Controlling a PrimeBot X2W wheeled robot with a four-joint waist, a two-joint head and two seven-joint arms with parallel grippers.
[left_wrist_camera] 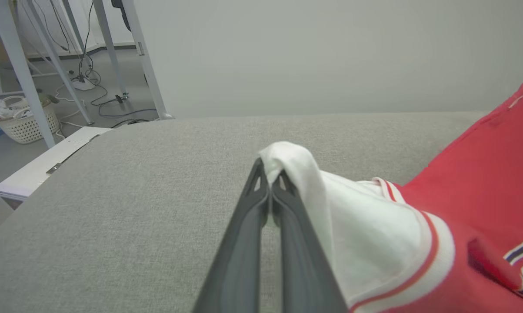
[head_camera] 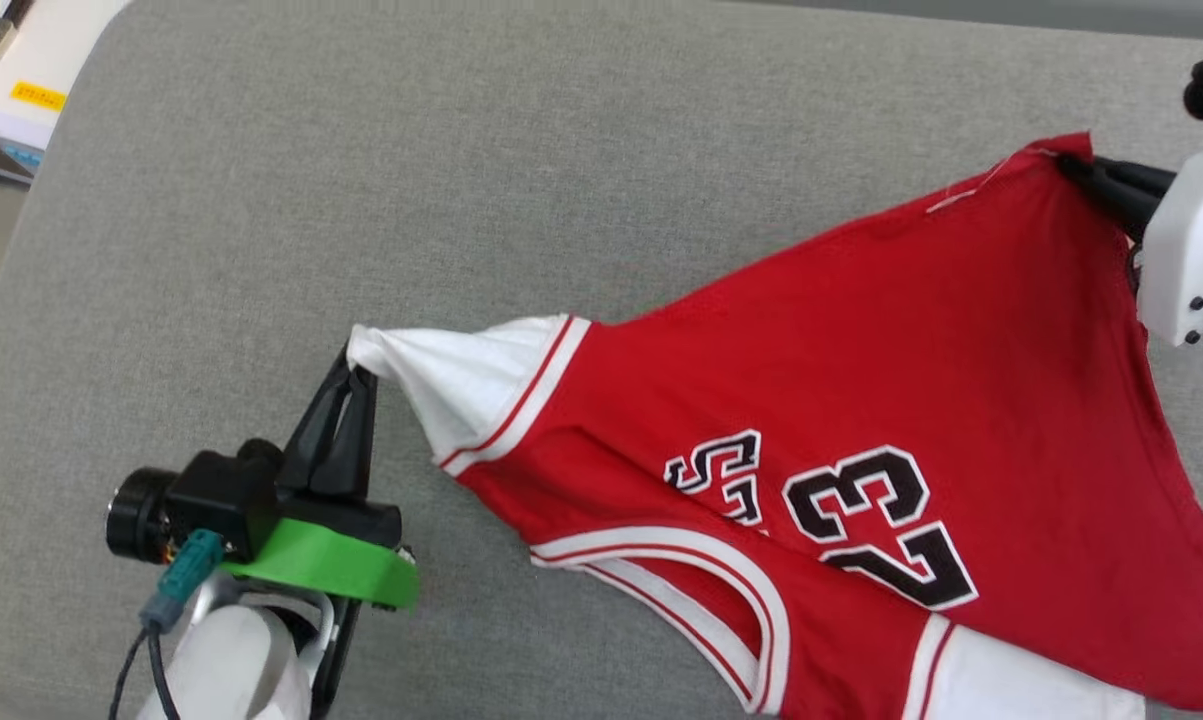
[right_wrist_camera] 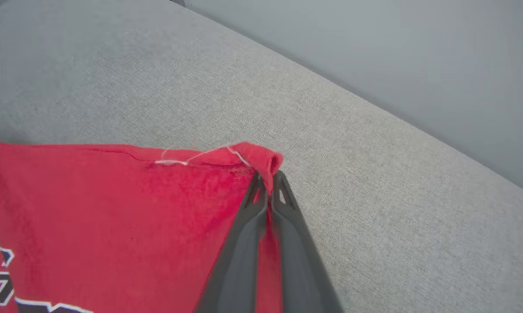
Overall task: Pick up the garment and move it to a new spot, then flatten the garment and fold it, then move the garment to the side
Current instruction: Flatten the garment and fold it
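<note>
The garment (head_camera: 861, 400) is a red T-shirt with white sleeves, striped trim and a black "23", stretched across the grey cushion. My left gripper (head_camera: 356, 372) is shut on the tip of its white sleeve (left_wrist_camera: 296, 174), and in the left wrist view the white cloth folds over the tips of my left gripper (left_wrist_camera: 270, 177). At the right edge of the head view my right gripper (head_camera: 1081, 165) is shut on the red hem corner. That corner (right_wrist_camera: 265, 158) wraps over the tips of my right gripper (right_wrist_camera: 268, 180) in the right wrist view. The shirt's lower part runs off the head view's bottom edge.
The grey cushion (head_camera: 461, 200) stretches wide to the left and far side of the shirt. A white table corner (head_camera: 21, 70) lies beyond its upper left edge. A laundry basket (left_wrist_camera: 24, 119) and metal frame legs (left_wrist_camera: 148, 65) stand on the floor behind.
</note>
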